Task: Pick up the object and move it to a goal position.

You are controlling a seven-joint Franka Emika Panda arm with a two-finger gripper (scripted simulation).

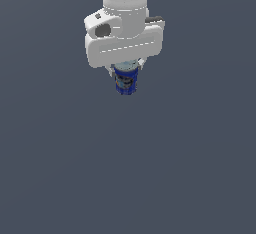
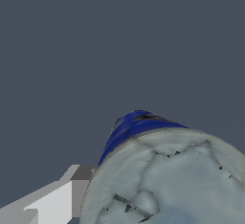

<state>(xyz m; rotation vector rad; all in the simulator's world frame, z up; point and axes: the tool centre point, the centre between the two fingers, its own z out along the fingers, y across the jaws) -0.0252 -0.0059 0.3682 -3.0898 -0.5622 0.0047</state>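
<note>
The object is a small can [image 1: 125,80] with a dark blue printed label, hanging upright under the white hand of my arm in the exterior view. My gripper [image 1: 126,69] is shut on the can's upper part, and the hand hides most of the fingers. The can appears lifted off the grey floor. In the wrist view the can's pale silver-grey lid [image 2: 167,180] fills the frame's corner, with the blue label [image 2: 131,127] showing beyond it and one grey-white finger [image 2: 62,196] pressed against its side.
A plain dark grey surface [image 1: 125,178] spreads all around below the arm. No marker for a goal position shows in either view.
</note>
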